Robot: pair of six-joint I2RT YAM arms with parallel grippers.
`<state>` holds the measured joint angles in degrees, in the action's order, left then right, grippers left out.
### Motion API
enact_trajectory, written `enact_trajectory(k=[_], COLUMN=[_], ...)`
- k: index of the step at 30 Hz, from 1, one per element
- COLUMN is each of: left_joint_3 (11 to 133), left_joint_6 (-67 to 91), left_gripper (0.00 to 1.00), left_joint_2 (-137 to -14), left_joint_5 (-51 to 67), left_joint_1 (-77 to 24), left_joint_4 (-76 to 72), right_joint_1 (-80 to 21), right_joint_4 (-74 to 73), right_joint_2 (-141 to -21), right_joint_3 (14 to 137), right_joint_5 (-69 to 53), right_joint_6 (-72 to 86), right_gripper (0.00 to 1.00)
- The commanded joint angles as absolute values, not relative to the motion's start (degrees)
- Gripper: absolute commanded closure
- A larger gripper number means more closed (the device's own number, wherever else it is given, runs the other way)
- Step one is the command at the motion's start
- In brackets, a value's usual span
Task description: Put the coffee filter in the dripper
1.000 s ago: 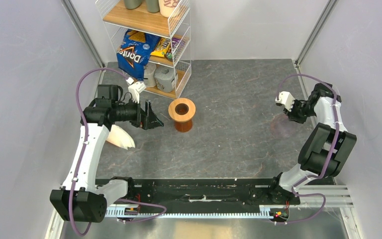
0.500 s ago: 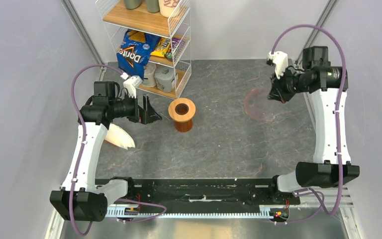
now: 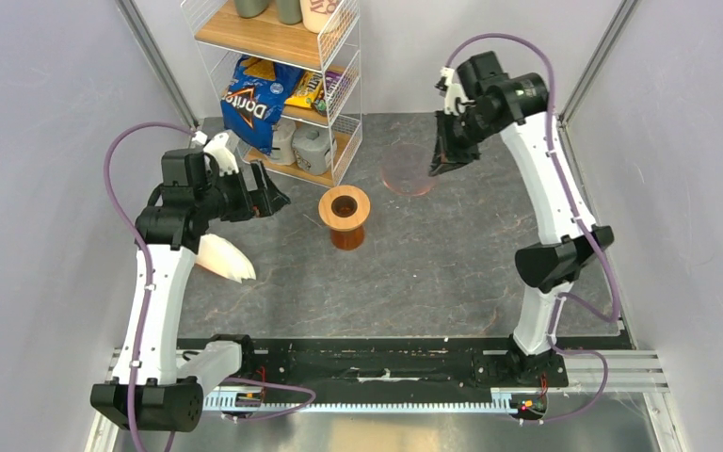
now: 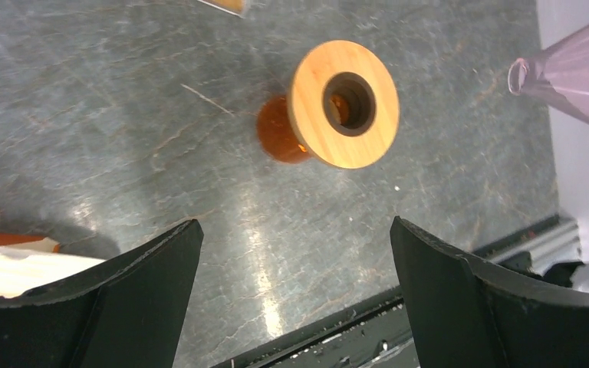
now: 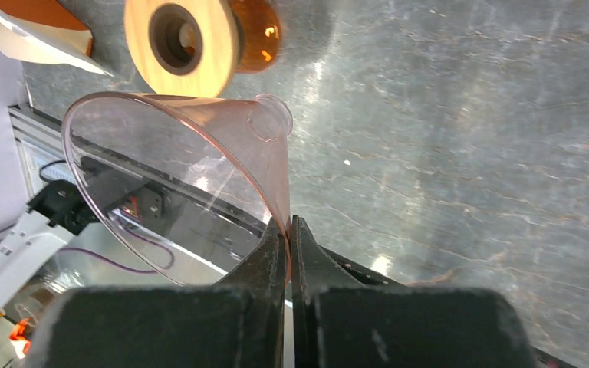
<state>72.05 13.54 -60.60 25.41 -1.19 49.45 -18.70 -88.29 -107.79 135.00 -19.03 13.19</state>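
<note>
The right arm has swung from the right edge of the tabletop (image 3: pixel 452 254) to its far middle, carrying a clear pink funnel (image 5: pixel 199 153) with it. The left arm has drawn back a little to the left, and its fingers have spread wider.

The right fingers (image 5: pixel 287 226) are pressed together on the thin wall of the clear pink funnel, pinching it at the wide rim. The funnel hangs roughly upright in the grip, its narrow end pointing down.

The dripper stands upright on the tabletop, in front of the wire shelf (image 3: pixel 282 75) and between the two arms. Its wooden rim with the dark centre hole faces up, above an amber foot. Nothing sits in it.

The left fingers (image 4: pixel 293 224) are wide apart and hold nothing. They hang just left of the dripper and are not touching it.

A pile of filters (image 3: pixel 226 261), white, lies on the tabletop beside the left arm, well apart from the dripper. A single filter cannot be told apart from it.
</note>
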Motion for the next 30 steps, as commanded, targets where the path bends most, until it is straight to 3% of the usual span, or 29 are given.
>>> enact_trajectory(k=[1,7,11,30], left_joint_3=[73.1,71.2,70.2,66.9], left_joint_6=[16.7,16.4,16.7,14.9], left_gripper=[0.0,0.0,0.0,0.0], left_joint_2=[-58.1,-56.1,-55.4,-52.7], left_joint_5=[18.2,15.9,15.5,13.8], left_joint_1=[-1.0,-1.0,-1.0,-1.0], left_joint_4=[49.3,49.9,49.9,50.5], right_joint_1=[-23.6,-31.0,-32.5,-35.3], right_joint_4=[-86.3,-82.1,-75.9,-73.7], right_joint_2=[-110.6,-116.8,-118.3,-121.9], right_joint_3=[142.5,148.4,145.0,139.0], right_joint_5=[-15.7,-14.5,-16.8,-15.5], right_joint_6=[24.6,28.5,33.5,35.2], right_gripper=[1.0,1.0,1.0,1.0])
